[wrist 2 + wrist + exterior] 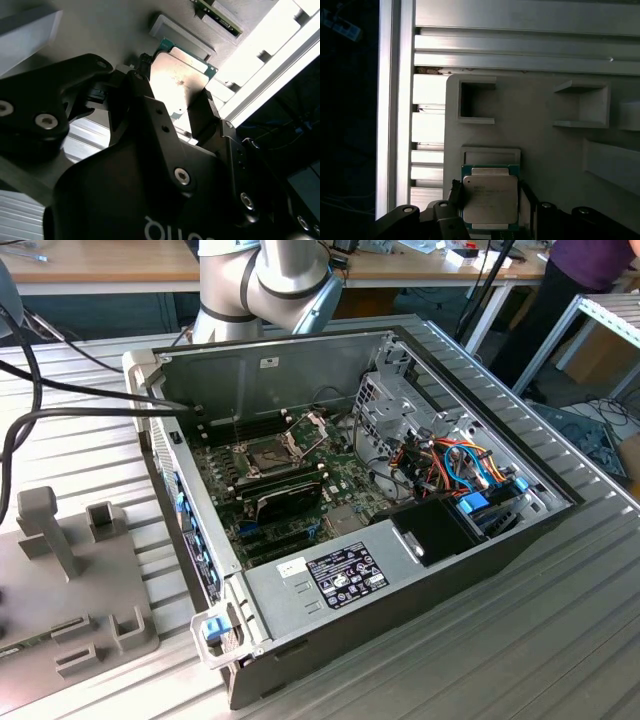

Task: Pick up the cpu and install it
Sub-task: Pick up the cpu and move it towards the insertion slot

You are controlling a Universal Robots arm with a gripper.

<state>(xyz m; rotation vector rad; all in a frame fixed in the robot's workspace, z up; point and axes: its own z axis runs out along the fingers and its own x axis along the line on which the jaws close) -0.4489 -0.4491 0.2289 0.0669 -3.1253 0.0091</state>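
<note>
The gripper has its two fingers pressed against opposite edges of the one cpu, which sits silver side up between them over a grey fixture. Whether the chip is lifted clear or resting on that fixture is hard to say. The second wrist view shows the same clamp on the cpu. Just beyond the chip is a shallow raised rim, and farther off two square pockets, all on the slatted aluminium table. In the exterior view one open computer case holds the green motherboard. Its single socket has the frame swung up, and one black module lies just beside it.
</note>
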